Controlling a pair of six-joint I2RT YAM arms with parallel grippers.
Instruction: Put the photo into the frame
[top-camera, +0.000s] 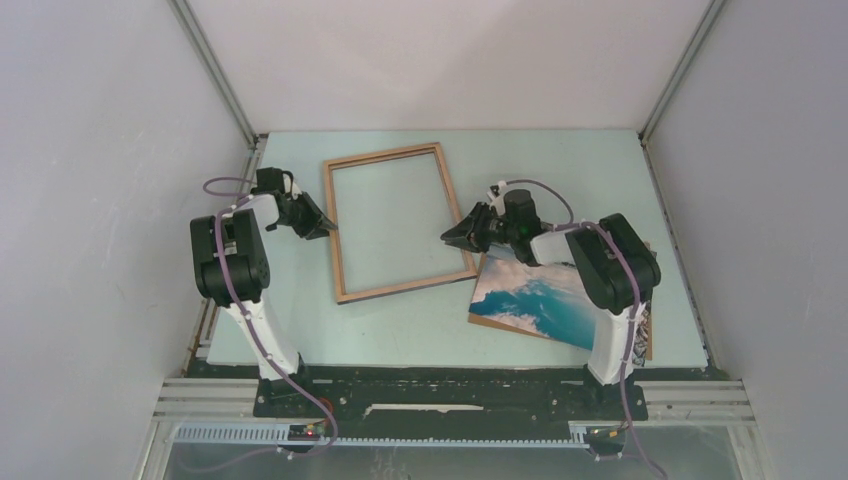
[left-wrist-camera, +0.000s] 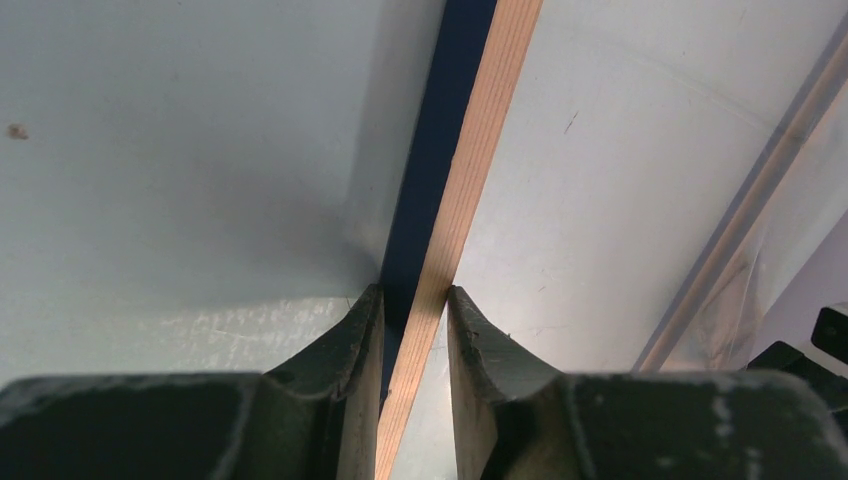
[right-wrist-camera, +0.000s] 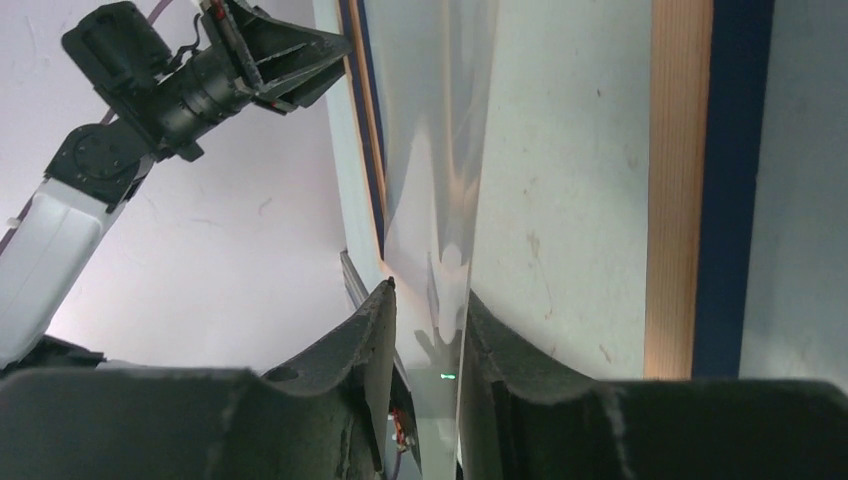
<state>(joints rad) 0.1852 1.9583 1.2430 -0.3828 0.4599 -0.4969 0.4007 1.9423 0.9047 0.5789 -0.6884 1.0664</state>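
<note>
**Overhead view.** The frame (top-camera: 410, 284) lies flat on the pale tabletop (top-camera: 400, 335), wood face up. It sits a little left of centre and closer to the far edge than to the near one, turned slightly out of square with the tabletop's edges. The bare surface shows through its opening. The photo (top-camera: 530, 305) lies picture side up toward the near right corner, well clear of the opening. Its far left corner is just beside the frame's near right corner, and its right part is hidden under the right arm. The left hand (top-camera: 325, 228) meets the frame's left rail at about mid-length. The right hand (top-camera: 447, 237) reaches across the right rail, its tip over the opening.

**Left wrist view.** The left hand (left-wrist-camera: 415, 300) is clenched on the frame (left-wrist-camera: 470, 160). One of its fingers (left-wrist-camera: 365, 340) sits against the navy side of the rail and the other against the wood side.

**Right wrist view.** The right hand (right-wrist-camera: 430, 300) has its fingers a narrow gap apart. A glassy, reflective band fills that gap, possibly a clear sheet, so it cannot be told whether this hand is grasping anything or is released. A rail of the frame (right-wrist-camera: 680, 190), wood beside navy, runs past on the right. The left arm (right-wrist-camera: 190, 80) shows at upper left.
</note>
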